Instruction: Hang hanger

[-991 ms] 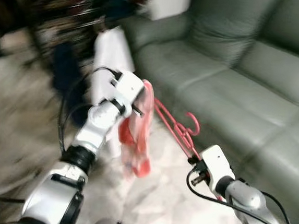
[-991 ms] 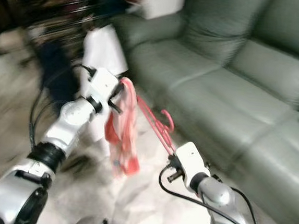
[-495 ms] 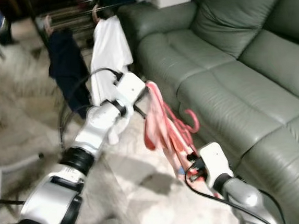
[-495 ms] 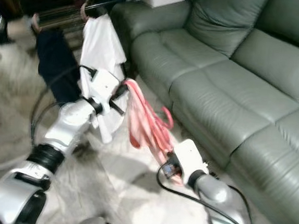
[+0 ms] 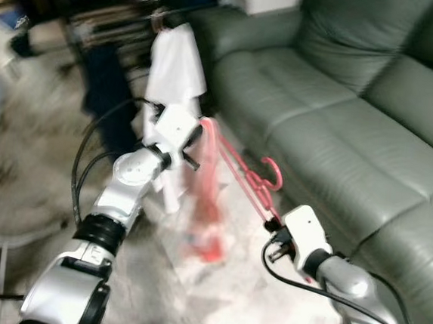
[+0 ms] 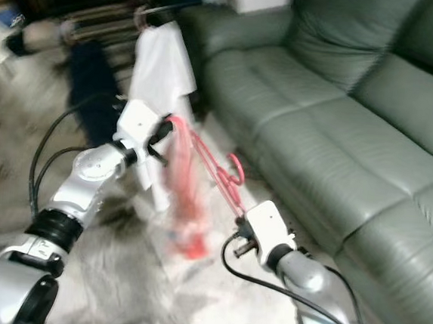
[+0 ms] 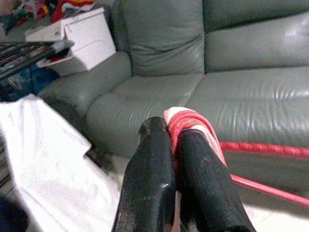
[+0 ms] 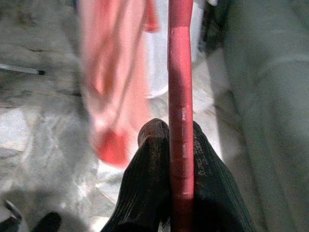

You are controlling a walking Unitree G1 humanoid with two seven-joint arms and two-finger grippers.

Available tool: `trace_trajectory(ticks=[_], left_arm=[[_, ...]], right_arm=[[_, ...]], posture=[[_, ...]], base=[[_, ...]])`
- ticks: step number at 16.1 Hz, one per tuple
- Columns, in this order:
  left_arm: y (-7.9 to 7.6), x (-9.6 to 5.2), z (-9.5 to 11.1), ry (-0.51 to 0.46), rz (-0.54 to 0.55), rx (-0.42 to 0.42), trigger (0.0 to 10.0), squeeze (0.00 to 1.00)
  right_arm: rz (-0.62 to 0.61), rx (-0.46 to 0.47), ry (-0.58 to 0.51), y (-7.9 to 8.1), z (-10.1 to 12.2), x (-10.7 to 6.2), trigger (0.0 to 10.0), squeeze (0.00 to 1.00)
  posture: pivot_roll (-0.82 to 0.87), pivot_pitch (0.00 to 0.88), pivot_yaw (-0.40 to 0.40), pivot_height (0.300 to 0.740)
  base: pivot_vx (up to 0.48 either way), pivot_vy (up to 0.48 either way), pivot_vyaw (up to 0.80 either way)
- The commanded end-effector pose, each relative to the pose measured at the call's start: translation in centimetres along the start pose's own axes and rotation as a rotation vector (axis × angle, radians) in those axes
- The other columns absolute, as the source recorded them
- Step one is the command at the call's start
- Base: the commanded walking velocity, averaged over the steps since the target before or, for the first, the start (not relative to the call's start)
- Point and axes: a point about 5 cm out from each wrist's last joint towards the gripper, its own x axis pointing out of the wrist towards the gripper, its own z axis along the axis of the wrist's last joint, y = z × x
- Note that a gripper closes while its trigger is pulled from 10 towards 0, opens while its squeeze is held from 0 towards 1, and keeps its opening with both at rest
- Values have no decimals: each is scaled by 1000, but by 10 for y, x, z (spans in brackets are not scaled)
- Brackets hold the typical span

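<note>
Both arms carry the red hanger (image 5: 240, 172) beside the sofa (image 5: 356, 121), left gripper (image 7: 176, 159) clamped on its pink garment (image 5: 206, 207), right gripper (image 8: 169, 159) clamped on its bar; view has swung toward the rack's white shirt (image 5: 176, 67), hanging still ahead

Both eye views are motion-blurred, worst around the pink cloth (image 5: 206, 207). Beyond it the sofa (image 5: 356, 129) is softly, evenly lit, with a sheen on its leather; the far corner is dim.
</note>
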Motion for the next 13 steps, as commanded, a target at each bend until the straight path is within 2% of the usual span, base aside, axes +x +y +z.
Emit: trace_trajectory(ticks=[1, 7, 9, 12, 13], left_arm=[[-8, 6, 8, -32, -37, 6, 10000, 0], [-10, 5, 6, -15, -33, 7, 10000, 0], [-7, 4, 4, -6, -5, 29, 10000, 0], [12, 4, 2, 35, 135, 122, 10000, 0], [23, 5, 0, 76, 224, 157, 10000, 0]], right_arm=[[-3, -7, -3, -2, 1, -3, 10000, 0], [-78, -31, -5, -8, -1, -8, 10000, 0], [-85, -12, -6, -6, -4, -14, 10000, 0], [-70, -4, 14, -4, -11, -26, 10000, 0], [-68, -8, 17, -5, -13, -31, 10000, 0]], posture=[[-86, 28, 66, 740], [-90, 30, 61, 740], [-90, 30, 61, 740], [-91, 27, 58, 740], [-93, 25, 60, 740]], base=[[356, 0, 0], [336, 0, 0], [0, 0, 0], [0, 0, 0], [0, 0, 0]])
